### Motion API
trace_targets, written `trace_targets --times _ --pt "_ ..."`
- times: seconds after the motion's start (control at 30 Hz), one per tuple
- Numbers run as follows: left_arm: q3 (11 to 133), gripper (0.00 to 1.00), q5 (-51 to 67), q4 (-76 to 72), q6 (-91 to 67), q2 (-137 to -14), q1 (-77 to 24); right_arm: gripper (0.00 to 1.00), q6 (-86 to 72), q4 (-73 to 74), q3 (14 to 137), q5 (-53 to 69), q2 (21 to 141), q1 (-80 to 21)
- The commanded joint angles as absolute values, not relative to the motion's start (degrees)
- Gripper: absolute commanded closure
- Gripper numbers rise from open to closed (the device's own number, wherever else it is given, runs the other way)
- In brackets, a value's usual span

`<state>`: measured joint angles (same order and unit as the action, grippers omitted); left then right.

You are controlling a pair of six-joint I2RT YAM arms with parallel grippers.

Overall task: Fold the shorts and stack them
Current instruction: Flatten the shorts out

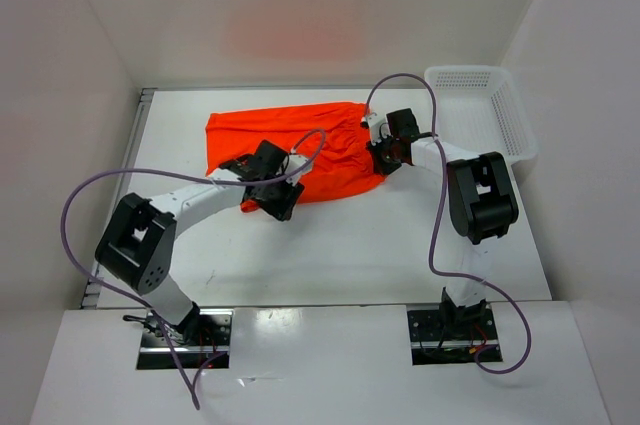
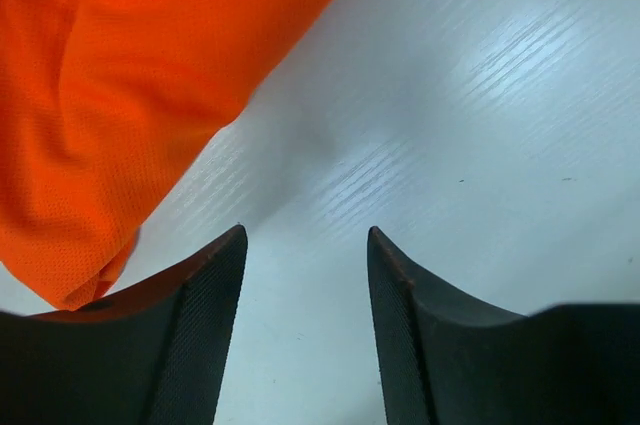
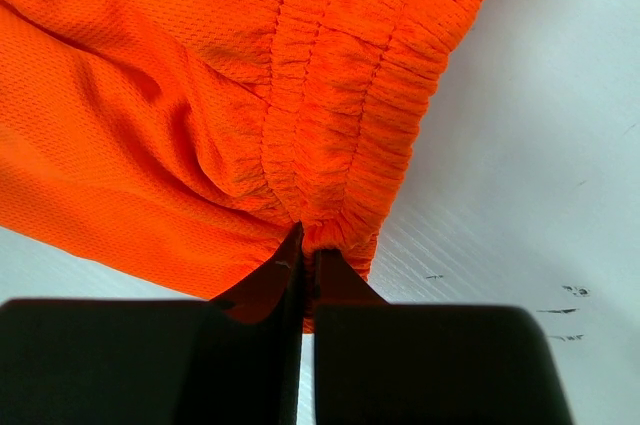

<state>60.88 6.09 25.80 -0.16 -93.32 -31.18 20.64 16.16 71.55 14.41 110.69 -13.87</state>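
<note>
Bare tabletop (image 1: 340, 245) is lying open nearer than the shorts (image 1: 300, 135); right of the shorts, a white basket (image 1: 462, 70) is standing clear.

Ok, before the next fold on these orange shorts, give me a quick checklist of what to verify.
1. Right claw shut on the waistband: ok.
2. Left claw gripping the shorts: not ok; it is open over bare table, with the cloth beside it.
3. Shorts lying flat: not ok; puckered near the waistband.
4. Basket apart from the shorts: ok.
5. Left arm's cable off the cloth: cannot tell.
</note>
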Motion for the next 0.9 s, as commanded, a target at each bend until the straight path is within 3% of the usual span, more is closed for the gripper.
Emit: trace_targets --times 0.0,0.07,0.1,0.13,0.23,0.37,0.43,0.6,0.73,0.8,0.87 --pt "63.8 0.43 11.0 25.5 0.0 -89.7 -28.6 1.00 22.1 18.3 70.2 13.7 107.9 -14.5" --pt "64.5 0.52 11.9 26.1 0.0 -88.3 -23.6 1.00 22.1 18.3 70.2 13.7 107.9 -14.5" --pt "64.5 0.66 13.0 27.0 0.0 -88.3 -21.4 1.00 22.1 18.3 70.2 13.7 107.9 -14.5" --pt "63.8 0.73 16.7 27.6 0.0 -87.7 -16.4 1.00 22.1 18.3 70.2 13.7 107.9 -14.5" --pt "60.7 0.82 26.1 28.4 0.0 -88.8 -8.6 1.00 22.1 18.3 70.2 13.7 107.9 -14.5" --pt "55.3 0.78 35.6 26.1 0.0 -90.4 5.9 1.00 22.1 18.3 70.2 13.7 107.9 -14.5" --pt "54.6 0.77 38.2 23.5 0.0 -92.0 8.3 1.00 22.7 18.3 70.2 13.7 107.9 -14.5" --pt "55.3 0.72 34.8 20.6 0.0 -96.5 8.3 1.00 22.7 18.8 70.2 14.4 107.4 -14.5" --pt "57.1 0.61 33.3 19.5 0.0 -98.0 3.7 1.00 22.7 18.8 69.1 14.2 106.3 -14.5" --pt "57.1 0.49 31.1 18.9 0.0 -98.7 2.5 1.00 22.7 18.8 69.1 13.7 106.3 -14.5" --pt "57.1 0.46 28.4 17.2 0.0 -100.7 2.5 1.00 22.7 18.8 68.6 13.7 106.3 -14.5"
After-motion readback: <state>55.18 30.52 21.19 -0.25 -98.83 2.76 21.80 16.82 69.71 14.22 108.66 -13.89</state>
